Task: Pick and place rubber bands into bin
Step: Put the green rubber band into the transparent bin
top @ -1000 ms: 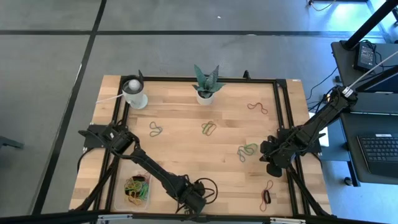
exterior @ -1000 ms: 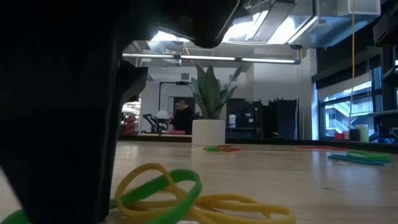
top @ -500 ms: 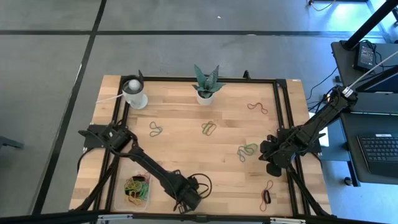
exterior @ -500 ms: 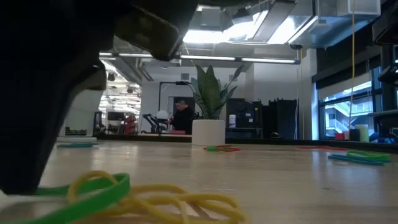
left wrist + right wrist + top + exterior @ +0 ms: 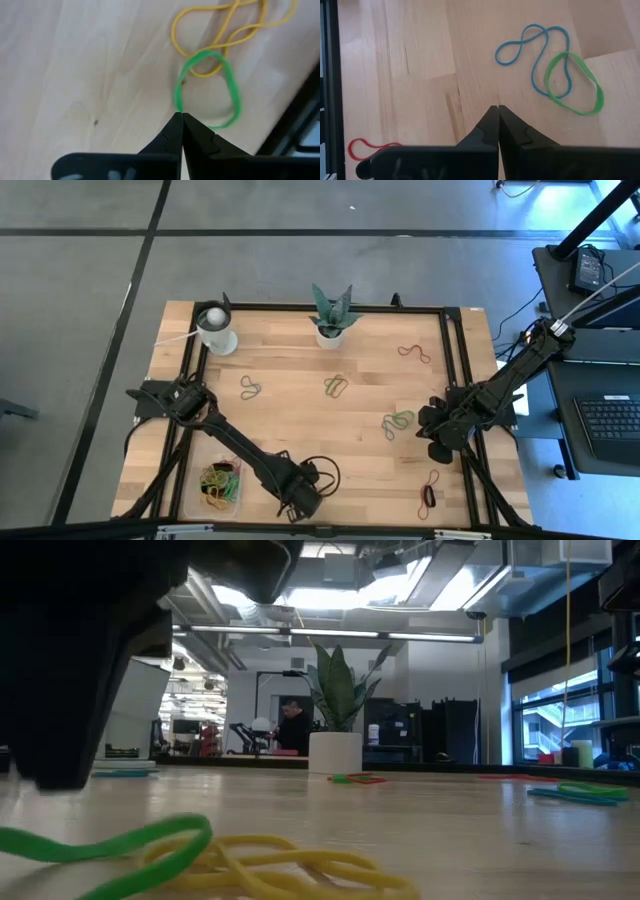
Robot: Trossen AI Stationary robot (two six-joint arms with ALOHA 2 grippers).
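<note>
- High view: we find the left gripper (image 5: pixel 300 502) at the table's near edge, just right of the bin (image 5: pixel 221 483); the carry will run leftward. The right gripper (image 5: pixel 437 442) waits near the right rail.
- Low view: a green band (image 5: pixel 110 845) and yellow band (image 5: pixel 300 870) lie tangled on the wood.
- Left wrist view: fingertips (image 5: pixel 176 122) meet, holding nothing, above the green band.
- Right wrist view: the jaws are together, holding nothing.

High view: overhead, straight down, far, whole table (image 5: pixel 300 380). Low view: tabletop height, level across, very near green band (image 5: pixel 110 845), plant (image 5: pixel 337 730) behind. Left wrist view: close, downward, shares same band (image 5: pixel 207 90). Right wrist view: close, downward on table.
</note>
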